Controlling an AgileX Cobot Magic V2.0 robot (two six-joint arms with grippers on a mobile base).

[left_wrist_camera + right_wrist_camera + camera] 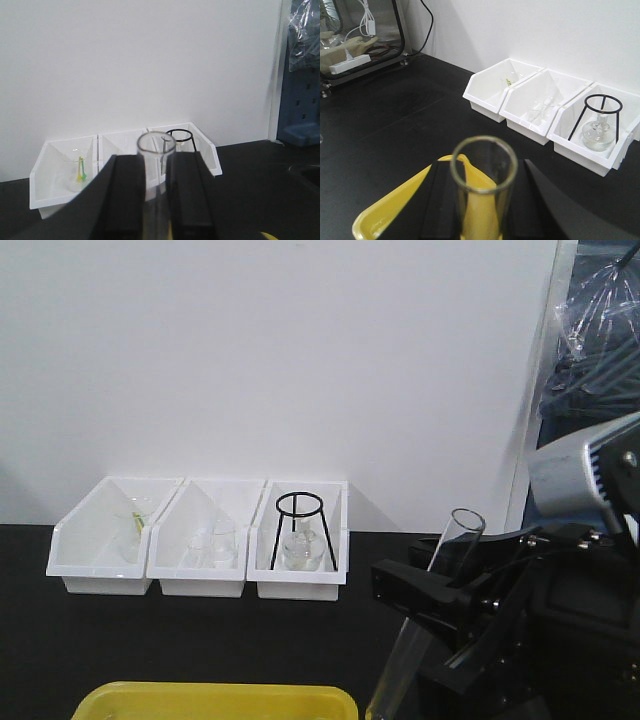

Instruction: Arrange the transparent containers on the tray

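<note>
**Lay the tube down gently**

Note the left end effector (pixel 155 161) clamped on a test tube (pixel 156 146), rim up, a finger on either side of the glass. Note the same at the right end effector (pixel 484 170): shut around a test tube (pixel 481 212) well above the table. Cannot tell whether one tube or two.

Probably best to lower slowly, tilt toward flat, and release only once glass rests on the tray floor. Lay it lengthwise beside the rim to check rolling and leave room. Avoid squeezing harder: thin glass, likely slippery.

Expect more glassware waiting in the white bins (pixel 300 590) at the back of the table (pixel 150 640), including a flask (pixel 596 137) beneath a black tripod (pixel 575 125).
</note>
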